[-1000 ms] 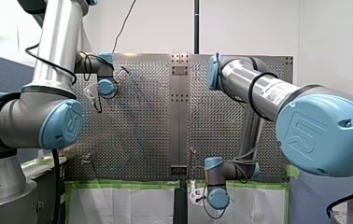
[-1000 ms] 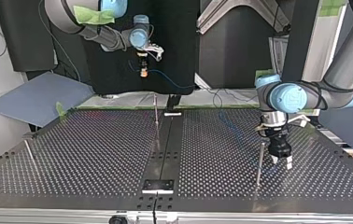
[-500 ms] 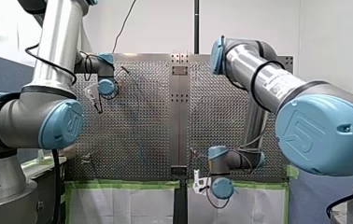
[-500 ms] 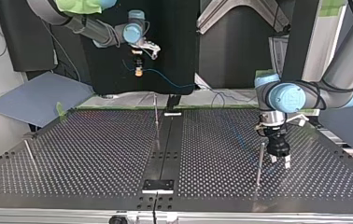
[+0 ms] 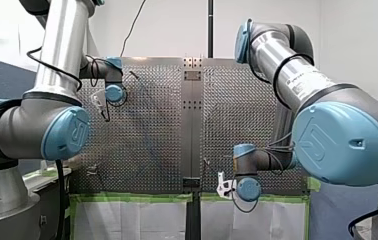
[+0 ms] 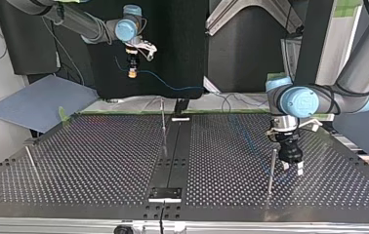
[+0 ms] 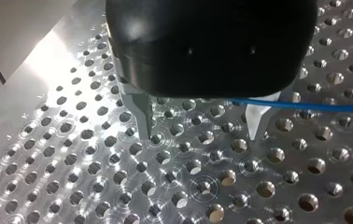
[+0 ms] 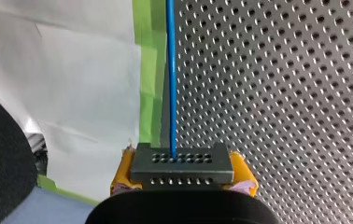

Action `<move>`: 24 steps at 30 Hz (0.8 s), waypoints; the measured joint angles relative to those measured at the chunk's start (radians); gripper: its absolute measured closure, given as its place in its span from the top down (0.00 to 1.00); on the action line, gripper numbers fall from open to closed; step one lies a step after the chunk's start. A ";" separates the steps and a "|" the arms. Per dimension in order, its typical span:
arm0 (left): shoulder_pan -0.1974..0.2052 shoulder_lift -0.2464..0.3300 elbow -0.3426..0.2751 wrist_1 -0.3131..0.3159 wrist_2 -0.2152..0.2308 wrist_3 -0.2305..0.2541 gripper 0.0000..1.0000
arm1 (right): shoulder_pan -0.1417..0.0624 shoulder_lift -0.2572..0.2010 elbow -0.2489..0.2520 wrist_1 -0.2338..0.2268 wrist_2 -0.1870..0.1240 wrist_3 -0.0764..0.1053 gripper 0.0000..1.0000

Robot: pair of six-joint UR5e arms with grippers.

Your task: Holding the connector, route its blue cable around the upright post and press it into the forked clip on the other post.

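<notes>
My right gripper (image 8: 182, 179) has its yellow pads shut on a dark grey connector (image 8: 182, 163). The blue cable (image 8: 171, 74) runs straight out of the connector over the plate's edge. In the top view this gripper (image 6: 132, 72) hangs high at the back left, and the cable (image 6: 173, 88) sags from it toward the middle. My left gripper (image 6: 294, 167) stands low over the plate, just beside an upright post (image 6: 272, 168). Its metal fingers (image 7: 143, 114) are open and hold nothing; the cable (image 7: 305, 106) crosses just beside one fingertip. A second post (image 6: 163, 119) stands near the plate's centre.
The perforated plate (image 6: 85, 161) has a dark centre strip (image 6: 172, 161). A thin rod (image 6: 30, 161) leans at the top view's left. Green tape and white sheet (image 8: 86, 84) border the plate's edge below the connector.
My right arm has carried the connector higher and toward the top view's left, drawing the cable along. My left arm has barely moved, and its fingers stay open.
</notes>
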 joint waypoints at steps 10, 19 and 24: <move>-0.001 0.000 0.000 0.000 -0.003 0.000 1.00 | -0.093 -0.100 0.053 -0.053 -0.068 -0.006 0.00; -0.001 0.000 0.000 0.000 -0.003 0.000 1.00 | -0.127 -0.146 0.054 -0.072 -0.149 -0.005 0.00; -0.002 -0.001 0.000 -0.002 -0.004 0.000 1.00 | -0.127 -0.148 0.054 -0.071 -0.192 -0.005 0.00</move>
